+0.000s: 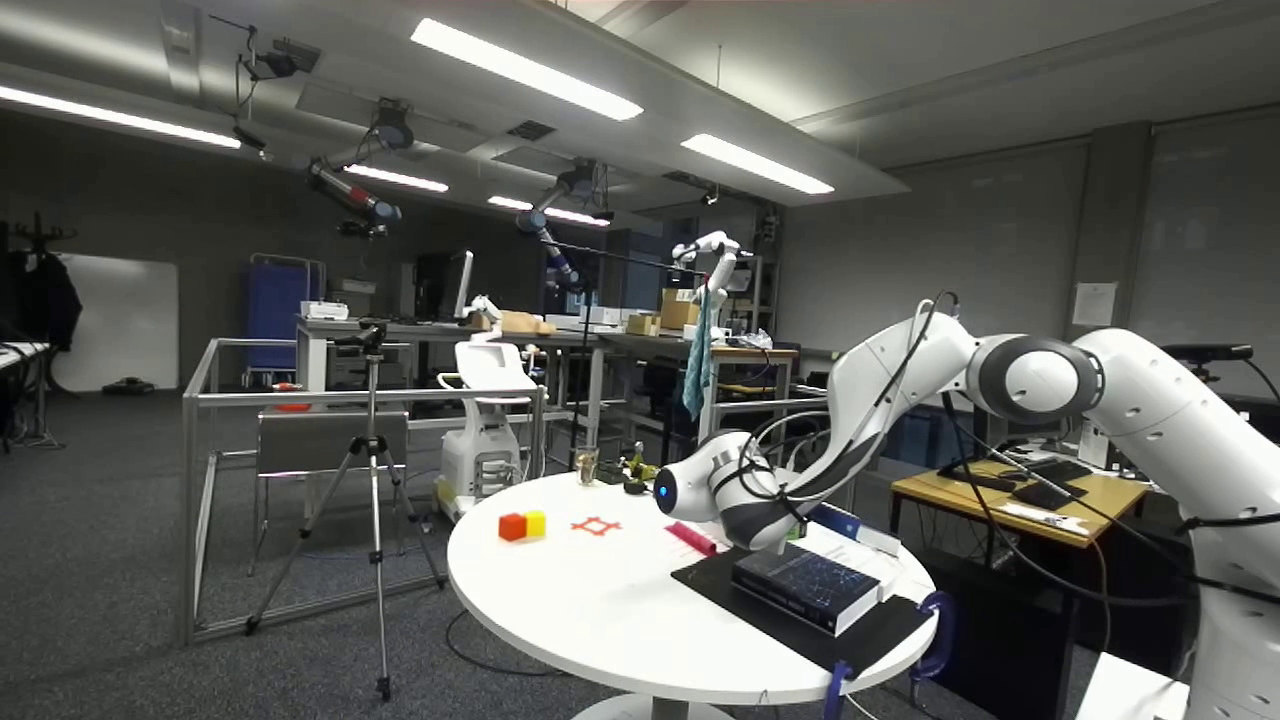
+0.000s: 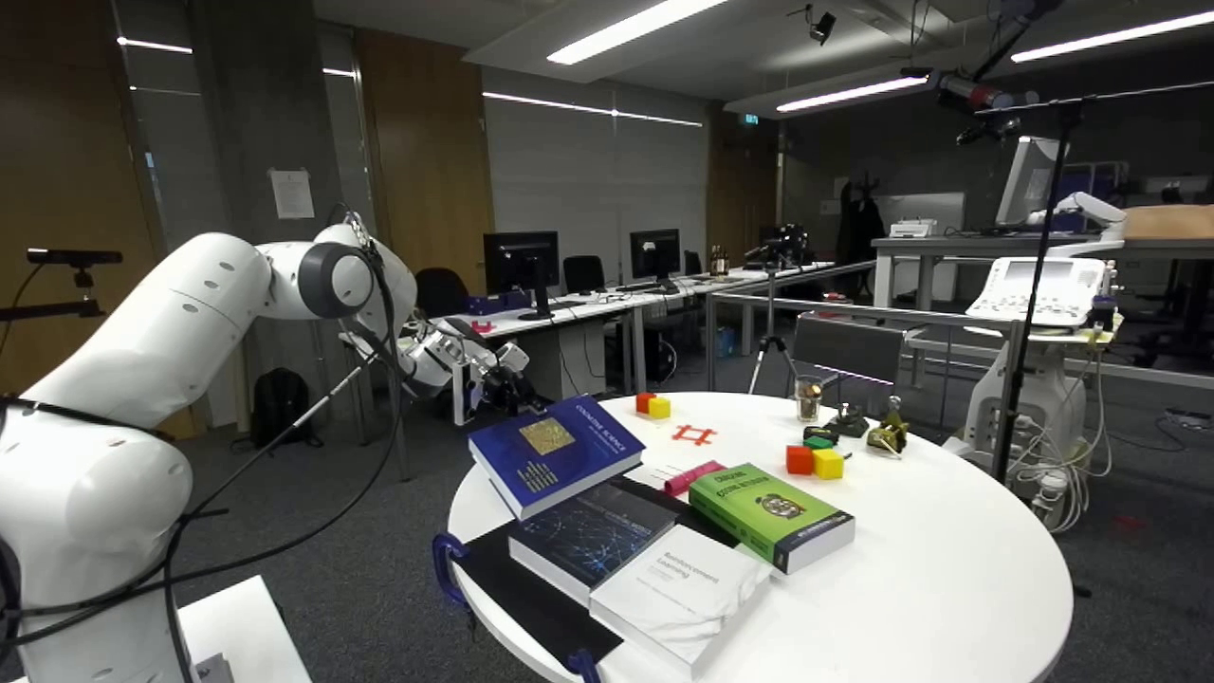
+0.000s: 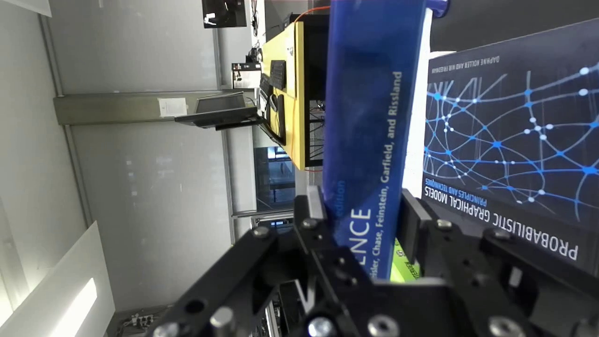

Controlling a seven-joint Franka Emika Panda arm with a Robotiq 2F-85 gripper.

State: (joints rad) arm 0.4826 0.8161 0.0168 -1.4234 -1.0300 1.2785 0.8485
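Two fingers (image 3: pixel 418 206) of the gripper (image 3: pixel 366 201) are clamped on the blue book (image 2: pixel 557 453), at its spine, one on each cover; the book is tilted above the dark book (image 2: pixel 596 531), which lies on the black mat (image 2: pixel 517 588); whether they touch, I cannot tell; such a thick book may twist between the fingers, so slow wrist motion and a firm grip are advisable; the white book (image 2: pixel 678 588) and green book (image 2: pixel 770 512) should not be bumped.
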